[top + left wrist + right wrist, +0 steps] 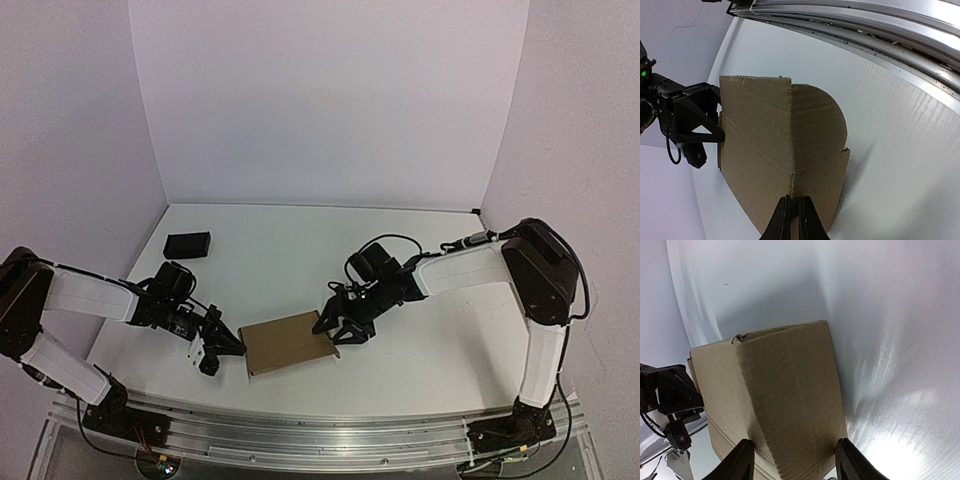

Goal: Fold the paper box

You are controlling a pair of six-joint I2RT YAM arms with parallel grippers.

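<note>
my left arm low, left gripper point(216, 351) pinched tight on paper box point(288, 343) edge | my right arm stretched low, right gripper point(340, 331) hugging its other end | box on table point(300, 240) between my grippers

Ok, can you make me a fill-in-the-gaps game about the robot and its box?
1. The box is coloured ____.
2. The pincer pinched shut on the box's thin edge is the ____ one.
3. The right pincer has the box between its two ____.
4. The small block just behind the left arm is coloured ____.
Missing words: brown; left; fingers; black.
</note>
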